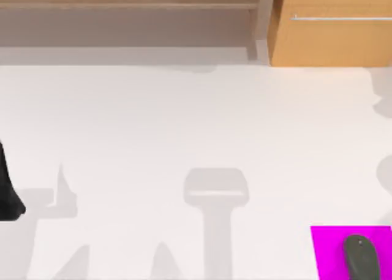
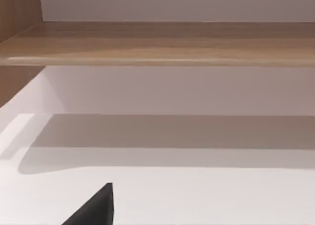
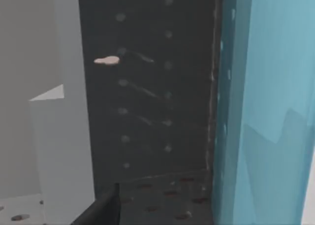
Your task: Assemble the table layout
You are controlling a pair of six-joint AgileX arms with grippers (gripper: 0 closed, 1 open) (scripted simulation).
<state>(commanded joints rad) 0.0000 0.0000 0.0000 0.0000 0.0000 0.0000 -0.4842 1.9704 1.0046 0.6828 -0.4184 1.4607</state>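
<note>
The table (image 1: 184, 121) is a broad white top that spans the top view. At its front right corner lies a magenta mat (image 1: 327, 250) with a dark grey mouse (image 1: 361, 257) resting on it. My left gripper (image 1: 8, 194) is a black shape at the table's left edge, low over the white surface (image 2: 206, 195); a black tip of it (image 2: 93, 210) shows in the left wrist view, facing the shelf. A black tip of my right gripper (image 3: 101, 212) shows in the right wrist view, in front of a dark dotted panel (image 3: 147, 87).
A brown wooden shelf (image 1: 122, 4) runs along the back left, with open room beneath its board (image 2: 157, 43). An orange-wood drawer unit (image 1: 331, 35) with a thin metal handle stands at the back right. A pale blue wall (image 3: 266, 107) and a grey block (image 3: 59, 146) flank the dark panel.
</note>
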